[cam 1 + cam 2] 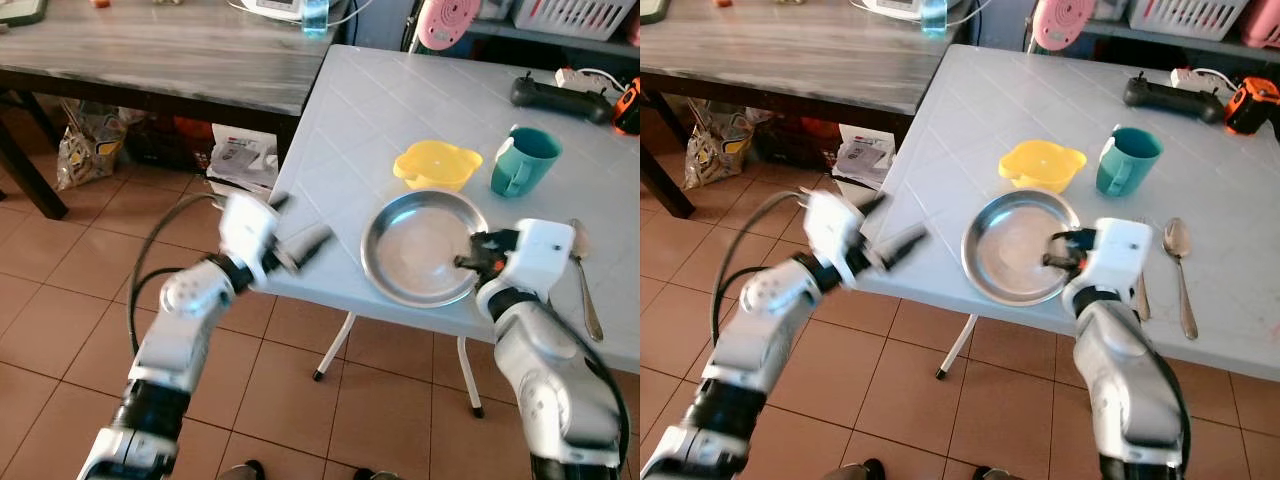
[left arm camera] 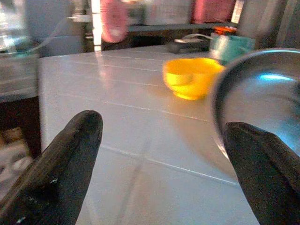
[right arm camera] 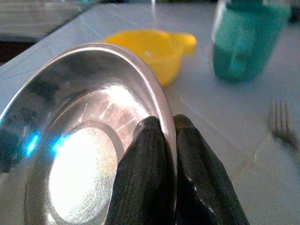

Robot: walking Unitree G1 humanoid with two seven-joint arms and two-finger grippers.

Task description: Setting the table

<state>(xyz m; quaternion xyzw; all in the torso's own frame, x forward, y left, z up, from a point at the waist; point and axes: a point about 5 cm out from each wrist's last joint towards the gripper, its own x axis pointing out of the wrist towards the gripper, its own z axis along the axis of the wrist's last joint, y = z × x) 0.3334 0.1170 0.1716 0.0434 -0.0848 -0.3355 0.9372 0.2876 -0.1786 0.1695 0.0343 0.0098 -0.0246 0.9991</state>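
Floor: I see terracotta tiles under both tables; bags and papers lie on them beneath the dark table.
Dark table: I read a grey-brown wooden top on the far left, touching or just beside the white table's left edge.
Left gripper: my left gripper hovers at the near-left edge of the white table, blurred. Its two black fingers stand wide apart with nothing between them, pointing towards the plate.
White table: I see a pale tiled-pattern top on thin white legs; it carries all the tableware but the plate.
Yellow bowl: the bowl sits just beyond the plate, left of the mug.
Steel plate: the plate is held up off the table near its front edge, in front of the bowl.
Right gripper: my right gripper is at the plate's right rim. In the right wrist view the fingers are pressed together, one on each side of the rim.
Teal mug: the mug stands upright, just right of the bowl.
Fork: tines show on the table right of the plate.
Spoon: the spoon lies right of my right wrist.
Back edge: a black controller and an orange object rest at the far right.
Background: I note a pink round object and a white basket behind the table.
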